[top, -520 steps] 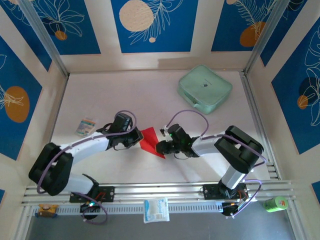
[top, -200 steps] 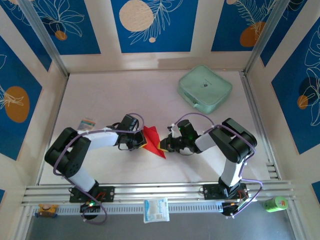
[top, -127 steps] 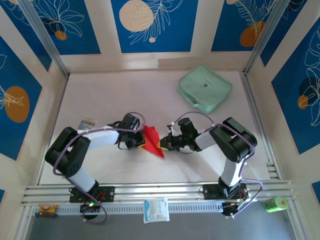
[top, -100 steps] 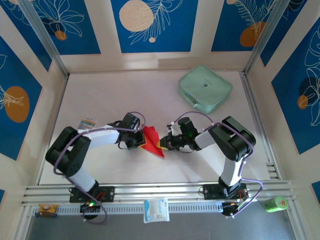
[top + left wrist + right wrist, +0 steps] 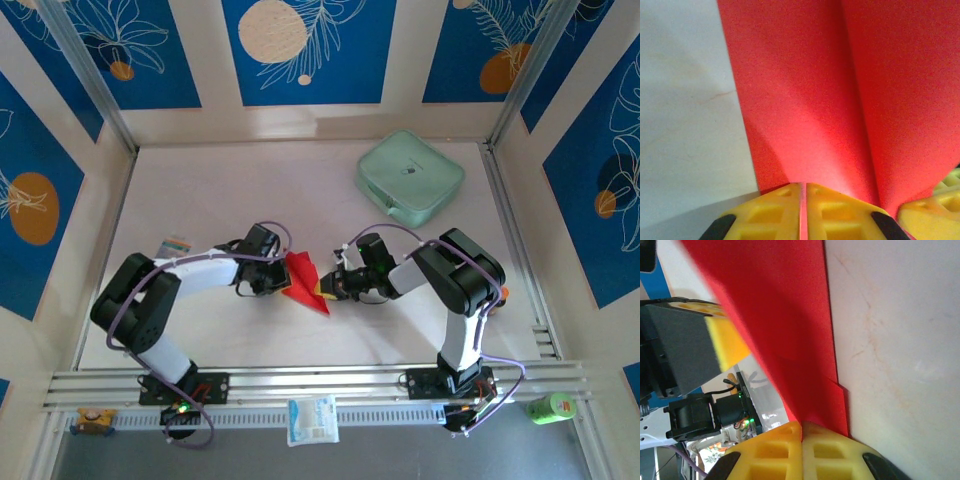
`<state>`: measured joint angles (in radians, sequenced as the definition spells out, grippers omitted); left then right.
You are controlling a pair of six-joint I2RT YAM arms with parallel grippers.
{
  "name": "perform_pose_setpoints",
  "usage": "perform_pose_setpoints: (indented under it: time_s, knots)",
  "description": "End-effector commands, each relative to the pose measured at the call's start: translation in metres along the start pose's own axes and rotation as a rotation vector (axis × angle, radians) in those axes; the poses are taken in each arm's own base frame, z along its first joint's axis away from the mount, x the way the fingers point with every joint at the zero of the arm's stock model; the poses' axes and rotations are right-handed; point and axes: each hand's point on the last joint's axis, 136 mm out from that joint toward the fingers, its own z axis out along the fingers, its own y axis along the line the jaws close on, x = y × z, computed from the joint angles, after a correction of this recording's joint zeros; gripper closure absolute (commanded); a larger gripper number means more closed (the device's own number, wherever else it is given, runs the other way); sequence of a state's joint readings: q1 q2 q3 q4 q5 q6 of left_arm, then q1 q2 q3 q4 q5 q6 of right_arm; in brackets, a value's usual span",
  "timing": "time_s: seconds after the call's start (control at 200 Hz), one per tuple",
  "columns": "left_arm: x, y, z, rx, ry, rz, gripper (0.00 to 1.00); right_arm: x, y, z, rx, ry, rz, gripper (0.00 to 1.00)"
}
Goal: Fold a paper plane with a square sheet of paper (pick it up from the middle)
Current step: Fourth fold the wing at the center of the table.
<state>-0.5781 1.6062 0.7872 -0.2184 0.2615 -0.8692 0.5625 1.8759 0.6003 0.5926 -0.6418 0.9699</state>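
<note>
Pinching the paper from opposite sides, left gripper and right gripper each have fingers closed tight on a red edge; paper sits left of the case, on its near side.

a pale table top fills the middle, walled by cream boards carrying blue panels with white leaf drawings and orange and cream discs; slanted aluminium posts stand in the upper corners, aluminium rails cross the bottom
</note>
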Motion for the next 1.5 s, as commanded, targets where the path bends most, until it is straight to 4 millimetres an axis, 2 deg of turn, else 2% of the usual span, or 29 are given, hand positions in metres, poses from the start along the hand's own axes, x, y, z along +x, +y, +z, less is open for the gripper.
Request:
perform_pose_setpoints:
  time_s: [0.0,0.07,0.17,0.41,0.6,0.715,1.005,1.495]
  knots:
    - [-0.017,-0.038,-0.022,0.142,-0.068,0.057,0.86,0.009,-0.016,0.003,0.030,0.037,0.071,0.94]
    - [-0.020,-0.053,-0.029,0.206,-0.080,0.058,0.84,0.009,-0.018,0.003,0.035,0.037,0.074,0.94]
    - [-0.019,-0.072,-0.027,0.291,-0.059,0.071,0.84,0.009,-0.020,0.003,0.040,0.037,0.077,0.94]
    - [-0.027,-0.086,-0.008,0.361,-0.048,0.048,0.84,0.010,-0.022,0.004,0.048,0.041,0.083,0.94]
    - [-0.030,-0.069,0.014,0.292,-0.043,-0.003,0.87,0.011,-0.023,0.004,0.050,0.049,0.086,0.92]
    - [-0.030,-0.059,0.020,0.252,-0.047,-0.021,0.88,0.011,-0.022,0.003,0.058,0.049,0.085,0.91]
    - [-0.030,-0.051,0.025,0.210,-0.041,-0.028,0.89,0.010,-0.024,0.003,0.079,0.051,0.089,0.89]
    - [-0.025,-0.040,0.025,0.180,-0.045,-0.034,0.92,0.012,-0.023,0.003,0.115,0.082,0.105,0.93]
